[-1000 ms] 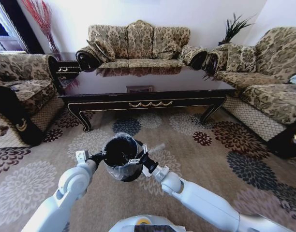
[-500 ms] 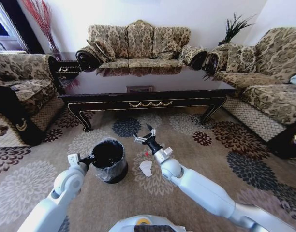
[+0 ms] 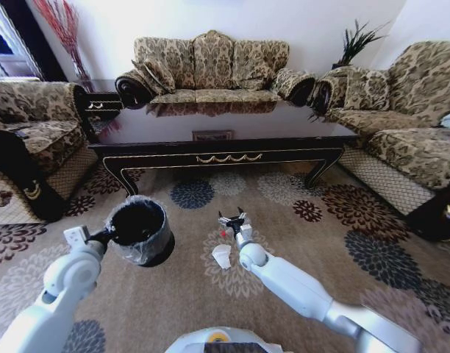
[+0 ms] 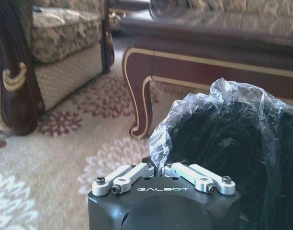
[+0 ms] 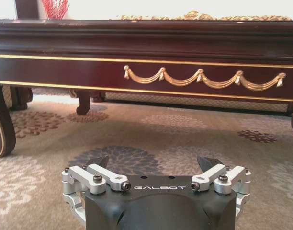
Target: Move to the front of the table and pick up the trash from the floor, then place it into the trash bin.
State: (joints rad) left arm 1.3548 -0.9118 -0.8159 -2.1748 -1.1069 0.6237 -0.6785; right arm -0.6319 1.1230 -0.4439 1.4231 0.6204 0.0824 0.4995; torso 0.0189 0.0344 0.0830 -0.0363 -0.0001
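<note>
Trash bin (image 3: 139,229) (small, round, black, its crinkled plastic liner folded over the rim) was held clear of the floor (image 3: 357,220) by the left gripper (image 4: 162,168), clamped on its rim. Right gripper (image 3: 233,218) hung low with fingers spread wide, facing the table (image 3: 218,132). Just beside it on the carpet lay a crumpled white paper cup (image 3: 222,255) and a small red-ended piece (image 3: 223,233).

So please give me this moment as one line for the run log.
left gripper: shut on trash bin, held up | right gripper: open, empty, low near white cup | cup: on floor before table
</note>
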